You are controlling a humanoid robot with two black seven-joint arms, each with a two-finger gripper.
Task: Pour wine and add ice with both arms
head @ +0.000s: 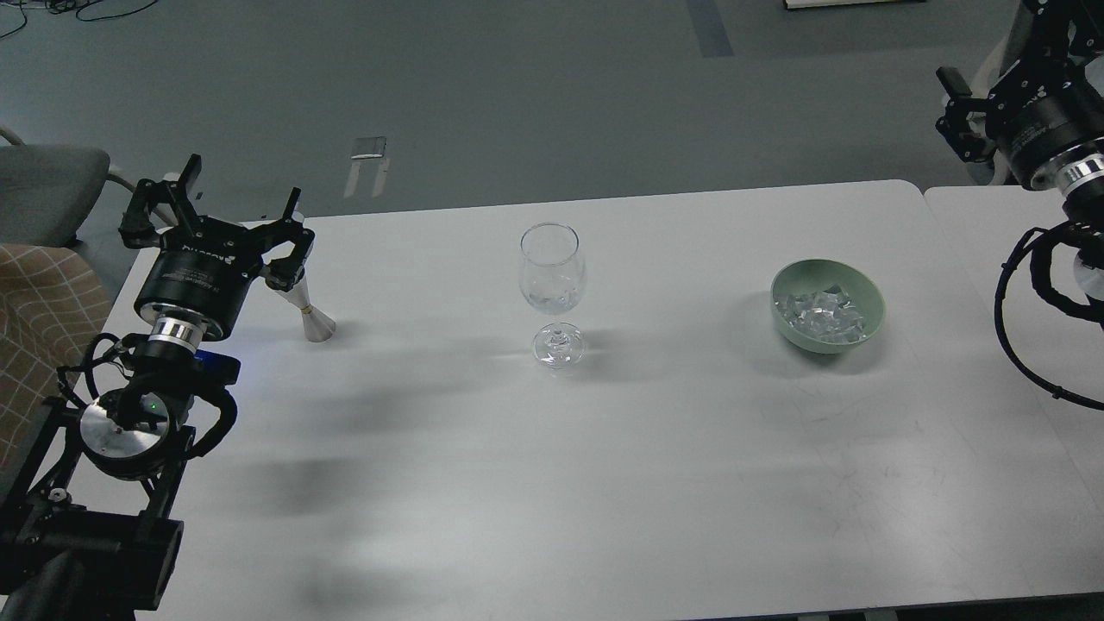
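Observation:
A clear stemmed wine glass (553, 276) stands upright at the table's middle. A little clear wine (552, 299) lies in the bottom of its bowl. A green bowl (869, 297) to the right holds several clear ice chunks (819, 312). My left gripper (237, 197) is open and empty, raised at the table's far left corner. A small steel cone-shaped measuring cup (314, 320) stands just beside its right finger, its top partly hidden. My right gripper (992, 82) is high at the top right, largely cut off by the frame edge.
The white table (552, 483) joins a second white table (975, 224) at the right. A grey chair (47, 177) and a checked cushion (39, 302) stand off the left edge. Grey floor lies beyond the far edge.

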